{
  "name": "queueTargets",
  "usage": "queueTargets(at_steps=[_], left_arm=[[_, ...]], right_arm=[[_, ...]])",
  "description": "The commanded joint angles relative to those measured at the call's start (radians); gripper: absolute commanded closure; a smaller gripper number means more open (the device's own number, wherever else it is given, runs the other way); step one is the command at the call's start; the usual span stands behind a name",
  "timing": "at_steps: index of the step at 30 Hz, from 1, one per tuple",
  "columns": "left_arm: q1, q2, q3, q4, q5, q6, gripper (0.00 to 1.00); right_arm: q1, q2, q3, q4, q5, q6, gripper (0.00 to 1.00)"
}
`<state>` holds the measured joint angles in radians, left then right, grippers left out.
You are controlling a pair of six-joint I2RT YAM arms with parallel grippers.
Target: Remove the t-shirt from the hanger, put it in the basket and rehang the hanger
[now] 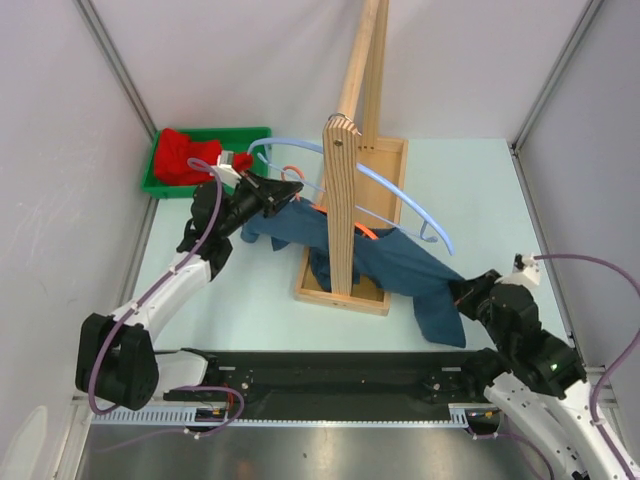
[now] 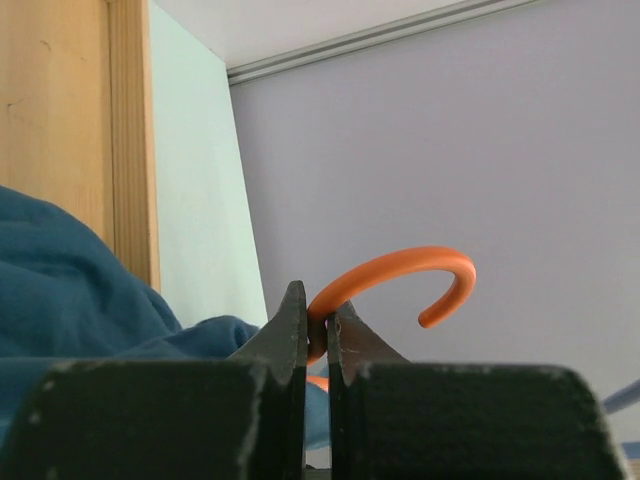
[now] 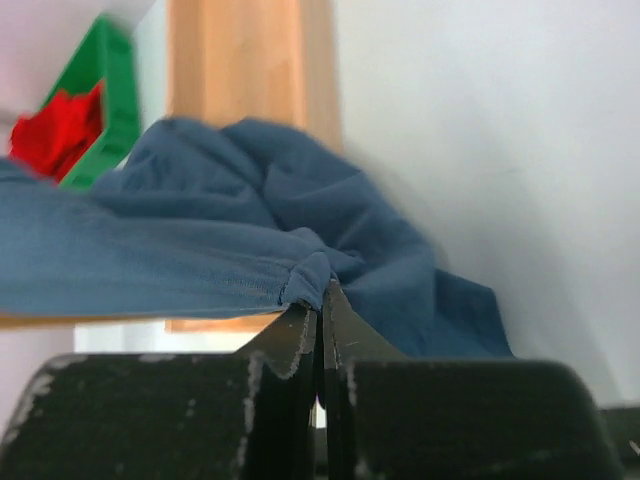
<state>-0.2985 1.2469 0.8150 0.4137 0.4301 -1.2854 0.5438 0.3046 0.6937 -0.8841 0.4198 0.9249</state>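
Observation:
A dark blue t-shirt [image 1: 400, 265] stretches across the foot of the wooden rack, from left of the post to the near right. An orange hanger [image 1: 366, 231] shows only in small parts from under the cloth. In the left wrist view its hook [image 2: 400, 275] curves up to the right, and my left gripper [image 2: 317, 315] is shut on the hook's stem. That left gripper [image 1: 290, 190] is left of the post in the top view. My right gripper [image 1: 462, 292] is shut on a bunched fold of the t-shirt [image 3: 310, 275] at its near right end.
The wooden rack [image 1: 345, 200] has an upright post and a tray-like base [image 1: 385, 300] at mid table. A light blue hanger hangs on it. A green bin [image 1: 205, 140] with red cloth [image 1: 180, 155] sits at the far left. White walls close in both sides.

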Motion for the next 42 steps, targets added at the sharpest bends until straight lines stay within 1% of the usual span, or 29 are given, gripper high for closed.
queueTargets(at_steps=[1,3,5,8,10,11,12,14,15,16,18,22,23,24,27,28,29,32,38,41,42], left_arm=[[0.015,-0.034,0.079,0.042,-0.017,-0.042,1.0],[0.015,-0.024,0.101,0.024,-0.046,-0.055,1.0],[0.015,-0.015,0.128,-0.024,-0.095,-0.066,1.0],[0.015,-0.004,0.141,-0.024,-0.108,-0.1,0.99],[0.013,-0.004,0.141,-0.026,-0.137,-0.114,1.0],[0.013,-0.004,0.142,-0.029,-0.151,-0.117,1.0],[0.013,-0.003,0.145,-0.041,-0.16,-0.114,1.0],[0.021,0.008,0.162,-0.059,-0.178,-0.106,1.0],[0.024,0.009,0.164,-0.062,-0.186,-0.106,1.0],[0.027,0.011,0.162,-0.064,-0.191,-0.107,1.0],[0.027,0.019,0.158,-0.047,-0.185,-0.123,1.0],[0.027,0.022,0.161,-0.036,-0.174,-0.134,1.0],[0.022,0.022,0.167,-0.039,-0.166,-0.127,1.0],[0.015,0.023,0.179,-0.045,-0.162,-0.12,1.0],[0.001,0.003,0.173,-0.072,-0.175,-0.092,1.0],[0.001,-0.001,0.171,-0.076,-0.18,-0.089,1.0],[0.001,-0.001,0.171,-0.088,-0.189,-0.086,1.0],[0.001,-0.01,0.174,-0.102,-0.205,-0.068,1.0],[-0.004,-0.004,0.17,-0.09,-0.197,-0.072,1.0],[-0.005,-0.012,0.15,-0.069,-0.189,-0.097,1.0],[-0.007,-0.017,0.145,-0.056,-0.186,-0.107,1.0]], right_arm=[[-0.001,-0.126,-0.152,0.329,-0.267,-0.144,1.0],[-0.001,-0.223,-0.236,0.396,-0.326,-0.134,1.0],[-0.002,-0.269,-0.273,0.464,-0.368,-0.106,1.0],[-0.002,-0.22,-0.284,0.439,-0.339,-0.066,1.0],[-0.002,-0.185,-0.287,0.471,-0.358,-0.081,1.0],[-0.002,-0.193,-0.292,0.49,-0.371,-0.089,1.0],[-0.001,-0.24,-0.295,0.497,-0.356,-0.086,1.0],[-0.001,-0.272,-0.274,0.455,-0.297,-0.066,1.0],[-0.001,-0.256,-0.248,0.377,-0.233,-0.072,1.0],[-0.002,-0.227,-0.212,0.337,-0.199,-0.069,1.0],[-0.002,-0.207,-0.197,0.275,-0.149,-0.058,1.0],[-0.002,-0.193,-0.229,0.303,-0.171,-0.038,1.0],[-0.002,-0.18,-0.256,0.362,-0.214,-0.044,1.0],[-0.002,-0.161,-0.266,0.393,-0.236,-0.049,1.0],[-0.002,-0.029,-0.281,0.529,-0.346,-0.081,1.0],[-0.002,0.066,-0.284,0.562,-0.381,-0.092,1.0],[-0.001,0.108,-0.28,0.598,-0.422,-0.109,1.0],[0.004,0.215,-0.284,0.669,-0.513,-0.132,1.0],[0.004,0.171,-0.324,0.686,-0.467,-0.11,1.0],[-0.027,0.292,-0.301,0.709,-0.561,-0.112,1.0],[-0.034,0.385,-0.293,0.714,-0.588,-0.115,1.0]])
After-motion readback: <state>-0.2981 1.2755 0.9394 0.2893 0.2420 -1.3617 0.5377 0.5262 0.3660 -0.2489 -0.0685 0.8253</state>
